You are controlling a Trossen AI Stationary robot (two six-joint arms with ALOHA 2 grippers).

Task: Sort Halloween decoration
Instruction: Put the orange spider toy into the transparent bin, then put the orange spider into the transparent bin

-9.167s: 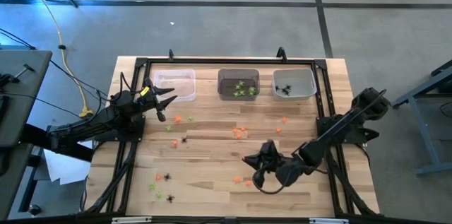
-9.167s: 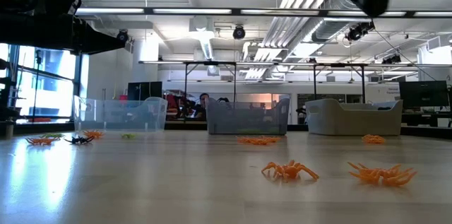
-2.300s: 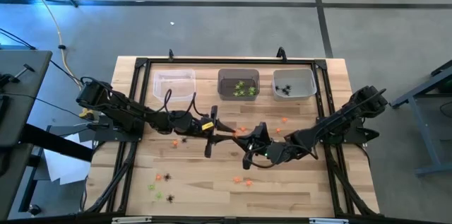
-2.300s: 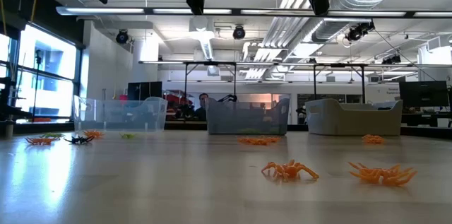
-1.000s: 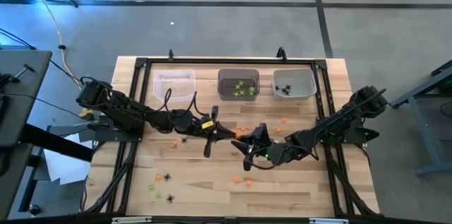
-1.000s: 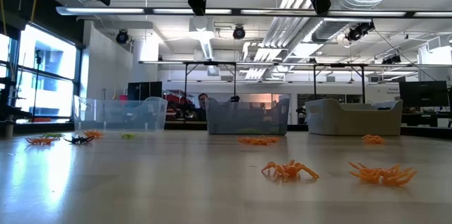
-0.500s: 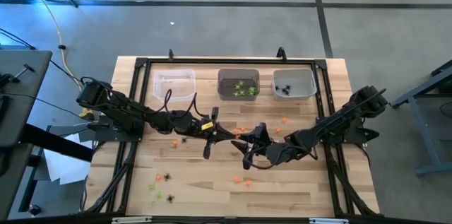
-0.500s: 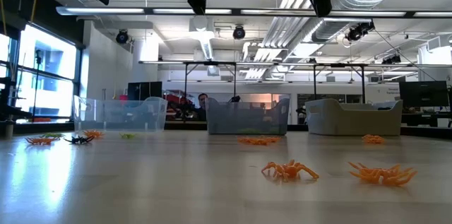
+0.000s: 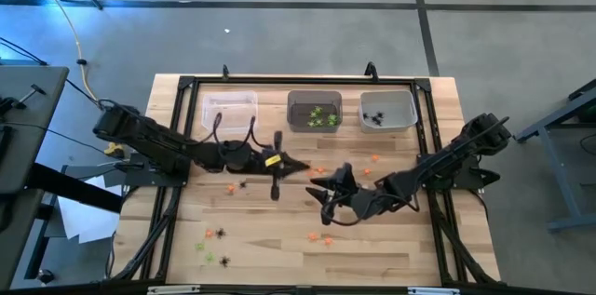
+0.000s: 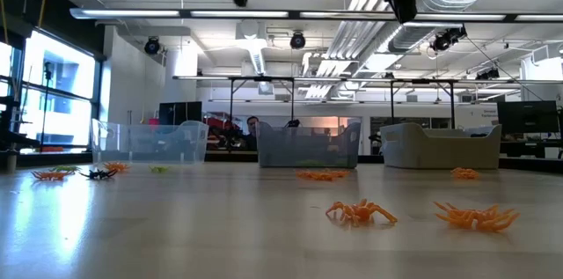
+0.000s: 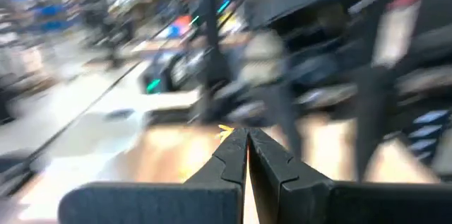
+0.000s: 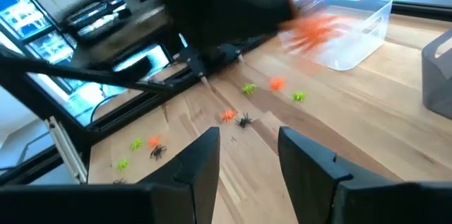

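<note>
From where I stand, both arms hang over the middle of the wooden surface point(image 9: 279, 239), their tips near each other. The left pincer point(image 9: 300, 167) is pressed closed, and a sliver of orange point(image 11: 226, 131) shows right at its tips in its own wrist view, so I judge it is carrying one orange trinket; the blur there keeps me from being sure. The right pincer point(image 9: 321, 204) hangs with its fingers spread and nothing between them.

The step in hand looks like carrying that orange piece to a bin. The next move calls for swinging the left arm toward 11 o'clock, over the clear bin point(image 9: 229, 110), which looks empty from above, and opening there. The right arm seems free for another pick from the orange cluster point(image 9: 318, 172) just beside it.

The decorations are tiny, spiky, leggy plastic bits. Orange ones point(image 10: 361, 212) lie scattered around the centre and toward 5 o'clock; black spiders point(image 9: 222, 233) and lime-green ones point(image 9: 201, 248) sit near 7 o'clock. The middle grey bin point(image 9: 314, 111) at 12 o'clock holds green pieces, and the pale bin point(image 9: 387, 109) at 1 o'clock holds black spiders. All three bins are thin, rectangular tubs; the surface is smooth, pale, planked wood edged by a black frame point(image 9: 298, 81).
</note>
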